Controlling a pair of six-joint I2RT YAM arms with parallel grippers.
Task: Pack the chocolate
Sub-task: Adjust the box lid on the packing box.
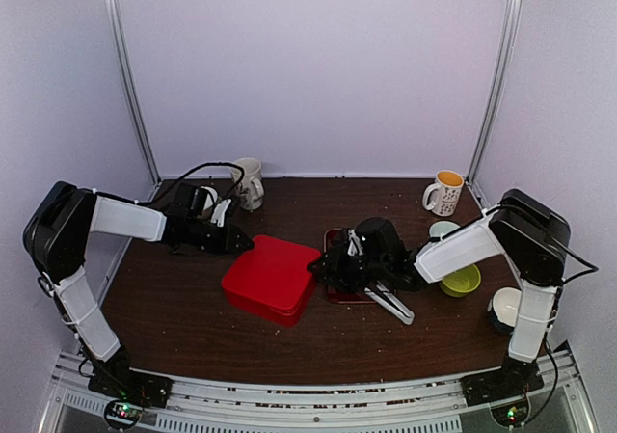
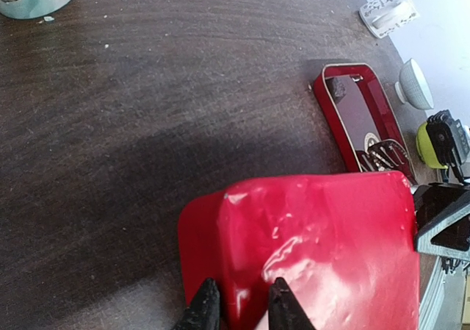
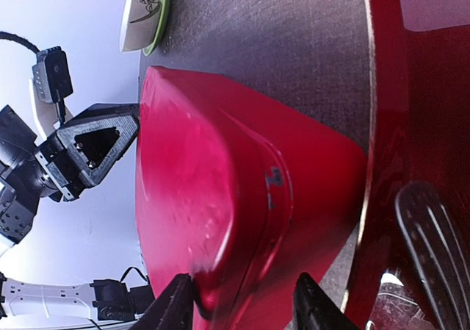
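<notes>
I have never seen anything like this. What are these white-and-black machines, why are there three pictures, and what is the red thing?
These are two robot arms bolted at the near edge of a table, each ending in a two-finger gripper. The wide picture comes from a fixed camera above and behind them. The other two come from small cameras on the wrists, so each shows that arm's own fingers. The left gripper and the right gripper each appear to pinch an edge of the red box, from opposite sides. Beside the box lie a flat red tray and metal tongs. A mug and a green bowl stand further out.
</notes>
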